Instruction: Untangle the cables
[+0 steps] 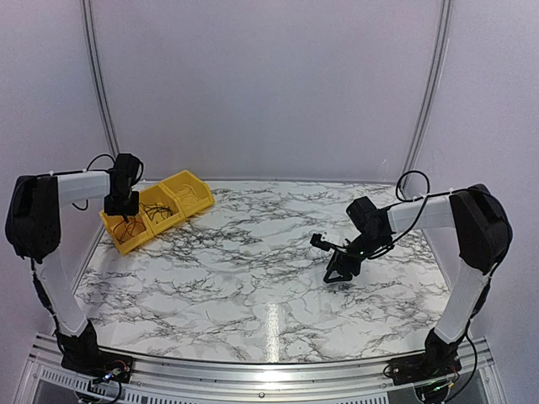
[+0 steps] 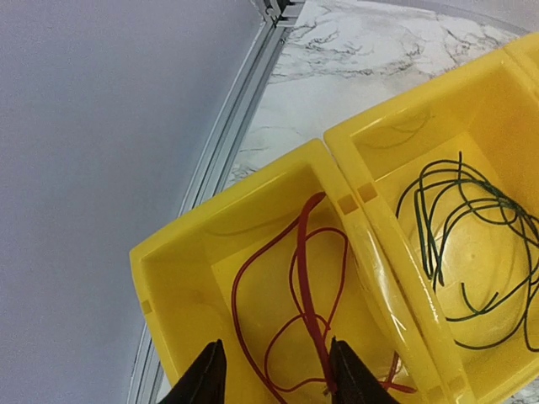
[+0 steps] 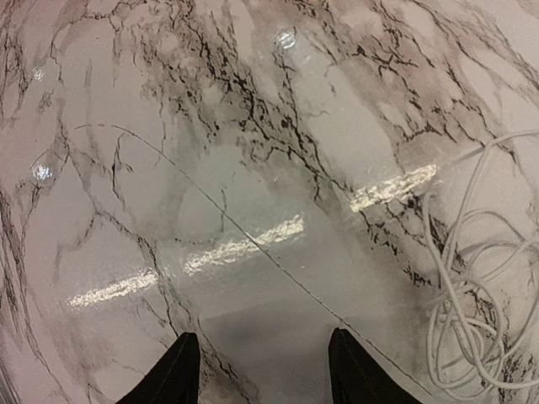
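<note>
Left gripper (image 2: 278, 383) hangs spread over the yellow bin (image 2: 370, 236) at the surface's (image 3: 253, 126) ten o'clock. Red cable (image 2: 307, 278) in one compartment, green cable (image 2: 467, 202) next door, so those look sorted. Right gripper (image 3: 263, 374) is spread too and empty, with the white cable (image 3: 459, 337) coiled at its four o'clock, apparently left to do.

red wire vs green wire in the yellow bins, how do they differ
The red wire is red; the green wire is dark green. The red wire lies in the end bin in a few wide loops; the green wire lies in the next bin in more, crowded loops. The open left gripper hovers over the red wire, not the green wire. Both are thin, loose coils in yellow bins.
</note>
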